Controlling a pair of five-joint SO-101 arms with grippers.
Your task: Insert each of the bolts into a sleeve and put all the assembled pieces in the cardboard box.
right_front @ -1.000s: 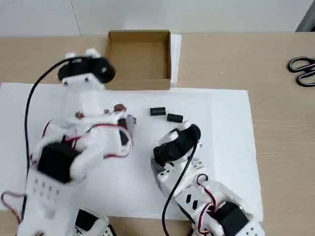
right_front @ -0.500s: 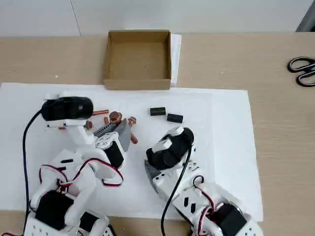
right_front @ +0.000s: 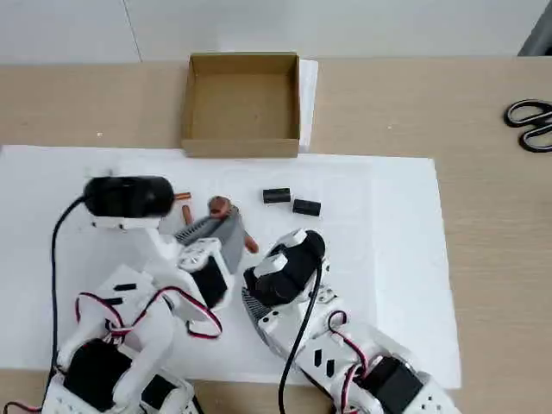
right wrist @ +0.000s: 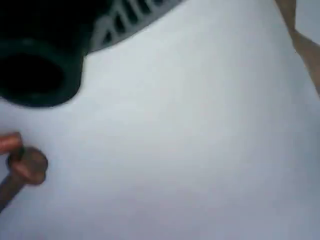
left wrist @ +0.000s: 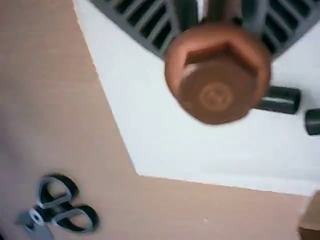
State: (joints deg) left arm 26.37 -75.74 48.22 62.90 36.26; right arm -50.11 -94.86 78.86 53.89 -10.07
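My left gripper (right_front: 222, 228) is shut on a copper bolt (right_front: 220, 206), held just above the white paper; in the left wrist view the bolt's head (left wrist: 217, 76) sits between the grey fingers (left wrist: 134, 16). My right gripper (right_front: 274, 278) is close beside it, to its right, and shut on a black sleeve (right wrist: 39, 67). Two more black sleeves (right_front: 276, 196) (right_front: 306, 207) lie on the paper beyond. Loose bolts (right_front: 184, 197) (right_front: 250, 245) rest near the left gripper. The cardboard box (right_front: 243, 142) stands open and empty at the back.
A white paper sheet (right_front: 397, 259) covers the work area on the wooden table. Scissors (right_front: 528, 125) lie at the far right edge. The left arm's black cable (right_front: 56, 259) loops over the paper's left side.
The left arm has come back from beside the box to the bolt pile and now holds one bolt raised. The right arm has shifted slightly left toward it.
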